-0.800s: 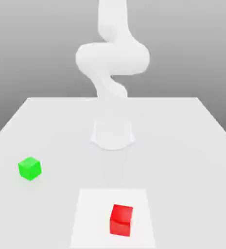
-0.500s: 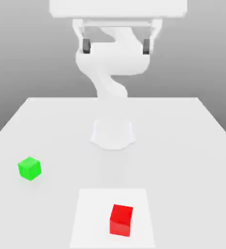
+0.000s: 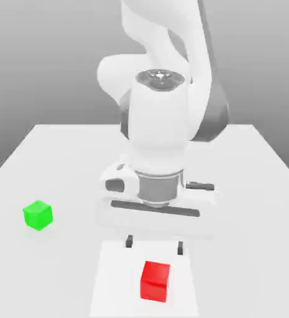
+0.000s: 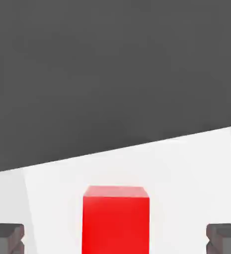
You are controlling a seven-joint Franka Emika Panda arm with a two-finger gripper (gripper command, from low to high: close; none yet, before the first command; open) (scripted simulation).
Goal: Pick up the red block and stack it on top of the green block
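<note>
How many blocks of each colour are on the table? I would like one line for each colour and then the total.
Red block: 1
Green block: 1
Total: 2 blocks

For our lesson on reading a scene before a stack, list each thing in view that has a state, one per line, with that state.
red block: resting on the table, not gripped, nothing on it.
green block: resting on the table at the exterior view's left, top bare.
end effector: open, poised just above the red block, holding nothing.
</note>
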